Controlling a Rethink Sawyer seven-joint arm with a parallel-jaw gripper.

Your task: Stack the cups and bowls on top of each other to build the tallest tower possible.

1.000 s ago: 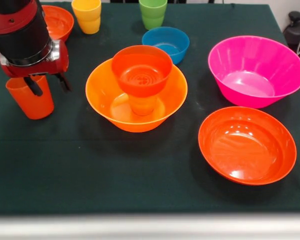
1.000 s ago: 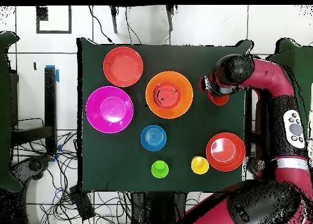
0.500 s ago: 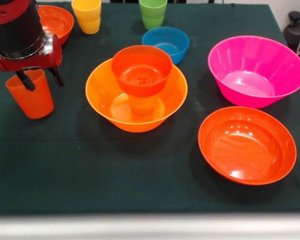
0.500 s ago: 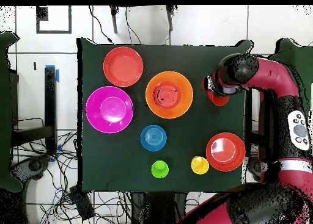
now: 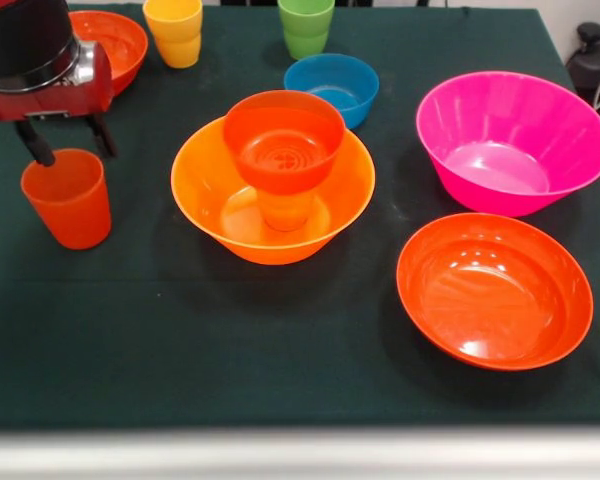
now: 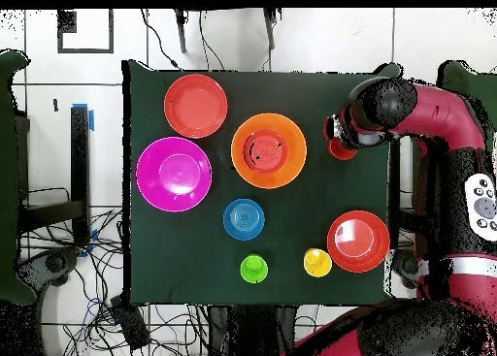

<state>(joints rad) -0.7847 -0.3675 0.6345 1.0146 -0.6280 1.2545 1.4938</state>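
Note:
My gripper (image 5: 65, 140) is open and empty, just above and behind a red-orange cup (image 5: 68, 198) that stands upright at the left of the table. In the overhead view the gripper (image 6: 342, 137) hangs over that cup (image 6: 342, 151). A tower stands mid-table: a large orange bowl (image 5: 205, 195) holds an orange cup (image 5: 285, 211) with a small red-orange bowl (image 5: 283, 140) on top. A small blue bowl (image 5: 332, 88), a yellow cup (image 5: 175, 30) and a green cup (image 5: 306, 27) stand behind it.
A large magenta bowl (image 5: 513, 140) stands at the right, with a wide red-orange bowl (image 5: 493, 290) in front of it. Another wide red-orange bowl (image 5: 120, 40) sits at the far left, beside the arm. In the overhead view the arm (image 6: 427, 114) reaches in from the right.
The gripper has risen and drawn back from the red-orange cup; its fingers, which were down around the cup's rim, are now above it. The cup stands free.

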